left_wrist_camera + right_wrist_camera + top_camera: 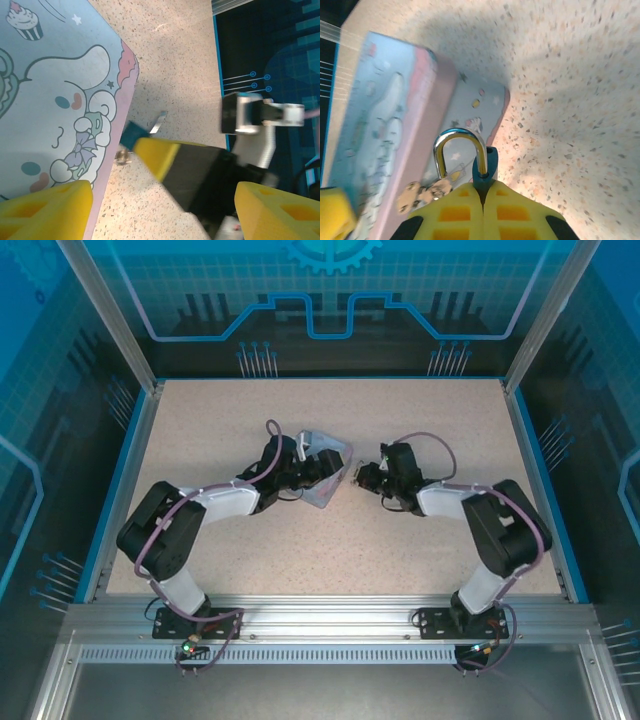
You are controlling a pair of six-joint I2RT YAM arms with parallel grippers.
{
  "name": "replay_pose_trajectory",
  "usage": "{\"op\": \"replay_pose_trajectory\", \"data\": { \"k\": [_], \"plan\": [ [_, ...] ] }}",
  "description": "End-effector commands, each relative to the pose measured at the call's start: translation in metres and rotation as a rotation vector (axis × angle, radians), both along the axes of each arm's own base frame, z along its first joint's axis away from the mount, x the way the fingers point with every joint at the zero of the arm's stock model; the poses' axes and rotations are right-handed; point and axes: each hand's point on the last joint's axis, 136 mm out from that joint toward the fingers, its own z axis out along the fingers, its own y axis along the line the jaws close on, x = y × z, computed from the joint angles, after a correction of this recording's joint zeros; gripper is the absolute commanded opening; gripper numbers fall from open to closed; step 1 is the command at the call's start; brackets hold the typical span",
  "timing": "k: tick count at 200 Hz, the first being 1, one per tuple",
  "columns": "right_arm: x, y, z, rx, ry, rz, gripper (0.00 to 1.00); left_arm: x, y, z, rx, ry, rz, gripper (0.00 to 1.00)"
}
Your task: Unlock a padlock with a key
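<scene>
Clenching padlock point(485, 169), R claw point(483, 196); shackle point(438, 155) fwd, inline w/ claw; L claw point(162, 190) released.

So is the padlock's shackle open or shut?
Open, it looks: one leg of the shackle enters the padlock; the other ends free beside it.

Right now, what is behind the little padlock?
Behind the padlock is the pale blue cartoon tin on the speckled table. The right tool's yellow fingers cover most of the padlock's body and the tin's near edge.
</scene>
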Motion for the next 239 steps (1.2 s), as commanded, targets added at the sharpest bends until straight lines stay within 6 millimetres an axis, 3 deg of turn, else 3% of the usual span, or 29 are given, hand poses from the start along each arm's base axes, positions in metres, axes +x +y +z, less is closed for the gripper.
{"op": "replay_pose_trajectory", "data": {
  "k": [1, 31, 68, 90, 131, 175, 212, 239],
  "plan": [
    [-0.018, -0.016, 0.017, -0.08, -0.022, 0.089, 0.05, -0.026, 0.036, -0.061, 0.155, 0.2, 0.033, 0.77],
    [-0.052, -0.019, 0.038, -0.132, 0.016, 0.236, 0.05, -0.019, 0.052, -0.048, 0.174, 0.179, 0.05, 0.78],
    [-0.106, -0.004, 0.051, -0.068, 0.124, 0.414, 0.05, -0.005, 0.07, -0.028, 0.19, 0.143, 0.071, 0.79],
    [-0.139, 0.01, 0.049, -0.04, 0.202, 0.502, 0.06, 0.001, 0.08, -0.006, 0.173, 0.101, 0.089, 0.8],
    [-0.184, 0.034, 0.022, -0.008, 0.376, 0.601, 0.06, -0.002, 0.099, 0.047, 0.133, -0.012, 0.129, 0.85],
    [-0.187, 0.046, -0.017, 0.042, 0.477, 0.561, 0.06, -0.025, 0.128, 0.08, 0.127, -0.078, 0.193, 0.93],
    [-0.177, 0.036, -0.04, 0.045, 0.5, 0.49, 0.06, -0.045, 0.145, 0.086, 0.158, -0.085, 0.231, 0.95],
    [-0.166, 0.025, -0.046, 0.027, 0.473, 0.437, 0.09, -0.053, 0.152, 0.087, 0.169, -0.087, 0.255, 0.95]
  ]
}}
